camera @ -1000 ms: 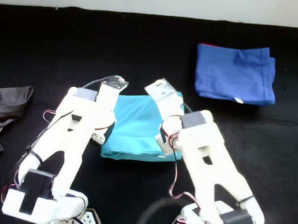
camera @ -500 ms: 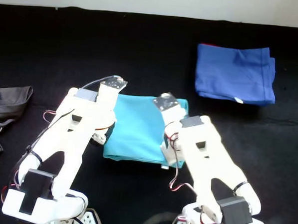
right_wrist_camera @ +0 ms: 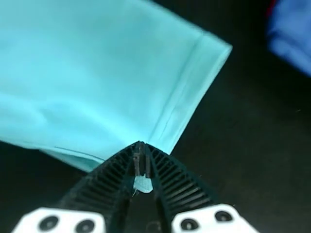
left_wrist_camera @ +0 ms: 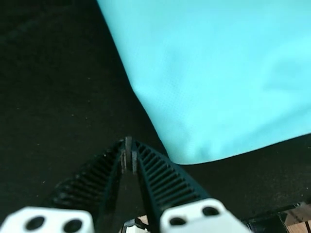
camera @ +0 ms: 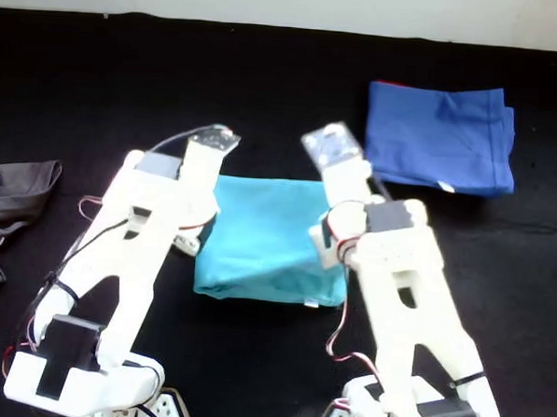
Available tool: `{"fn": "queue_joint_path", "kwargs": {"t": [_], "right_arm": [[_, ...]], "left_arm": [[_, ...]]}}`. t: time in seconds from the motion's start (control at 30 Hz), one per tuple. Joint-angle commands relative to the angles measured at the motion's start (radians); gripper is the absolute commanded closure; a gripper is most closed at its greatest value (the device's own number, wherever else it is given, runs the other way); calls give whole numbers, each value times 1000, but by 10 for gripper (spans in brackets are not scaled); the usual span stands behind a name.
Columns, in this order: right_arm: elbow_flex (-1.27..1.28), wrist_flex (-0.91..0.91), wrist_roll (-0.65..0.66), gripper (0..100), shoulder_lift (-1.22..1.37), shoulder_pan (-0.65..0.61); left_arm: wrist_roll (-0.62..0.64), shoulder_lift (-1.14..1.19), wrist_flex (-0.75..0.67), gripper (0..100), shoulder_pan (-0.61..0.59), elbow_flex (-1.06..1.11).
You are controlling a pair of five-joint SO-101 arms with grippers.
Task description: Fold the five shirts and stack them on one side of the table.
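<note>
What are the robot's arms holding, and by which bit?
The right gripper has its jaws shut on nothing, just above the turquoise shirt's edge by a corner. The left gripper holds nothing.

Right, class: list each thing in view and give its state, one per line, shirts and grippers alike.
turquoise shirt: folded, lying flat, mid-table.
blue shirt: folded, set at the far right.
dark garment: crumpled, not folded, at the left edge.
left gripper: shut, empty, beside the turquoise shirt's corner.
right gripper: shut, empty, over the turquoise shirt's edge.
</note>
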Motion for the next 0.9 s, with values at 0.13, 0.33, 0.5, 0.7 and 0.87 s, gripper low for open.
{"fn": "queue_joint_path", "kwargs": {"t": [0.13, 0.33, 0.5, 0.7, 0.87], "right_arm": [[-285, 7, -8, 993, 191, 47], [-367, 150, -8, 993, 289, 28], [-352, 47, -8, 993, 302, 30], [-360, -91, -8, 993, 427, 31], [-397, -136, -8, 993, 562, 44]], "left_arm": [[12, -31, 12, 991, 25, -31], [12, -31, -55, 991, 41, 13], [12, -31, -54, 991, 71, 16], [12, -31, -124, 991, 134, 143], [12, -31, -241, 991, 128, 286]]}}
